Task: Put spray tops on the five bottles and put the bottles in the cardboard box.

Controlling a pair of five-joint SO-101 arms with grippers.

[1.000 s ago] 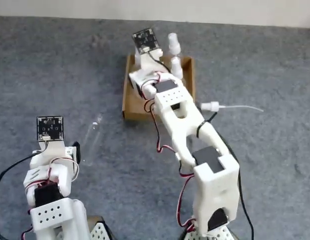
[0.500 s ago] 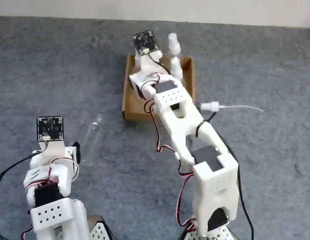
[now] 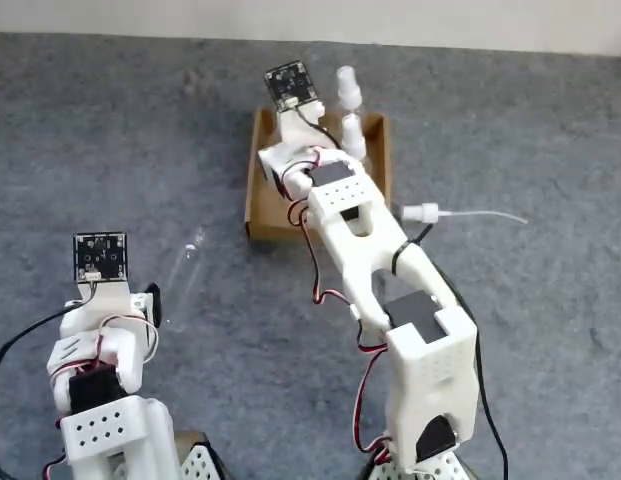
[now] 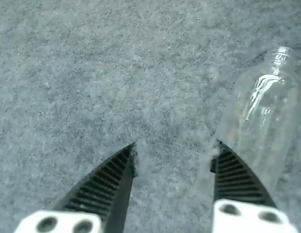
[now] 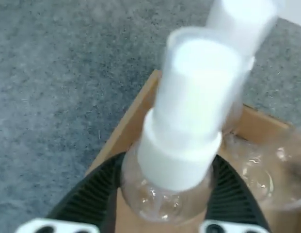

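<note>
The capped bottle [image 5: 162,201] stands upright in the right jaws, which are opening around its shoulders just under its spray top [image 5: 189,97]. It is inside the line of the cardboard box [image 5: 135,116], close to one wall. I cannot tell whether its base already rests on the box floor. Over the last second the high view shows me almost no change. The right wrist has sunk only a touch over the box [image 3: 255,195], and nothing else has shifted. I take that to mean the lowering is all but finished and letting go is already under way. More bottles [image 5: 266,179] sit beside this one in the box, and their white tops [image 3: 347,88] show past the wrist from above. Further out the work is not done. A bare bottle [image 3: 185,265] lies on its side on the grey desk [image 3: 110,130]. A loose spray top [image 3: 422,212] with its thin tube trailing lies on the other side of the right arm, well apart from that bottle. The left jaws are apart and low over the desk, with the bare bottle [image 4: 259,116] just beside one of them and not gripped. That arm has not stirred, so capping this last one has not yet started.
</note>
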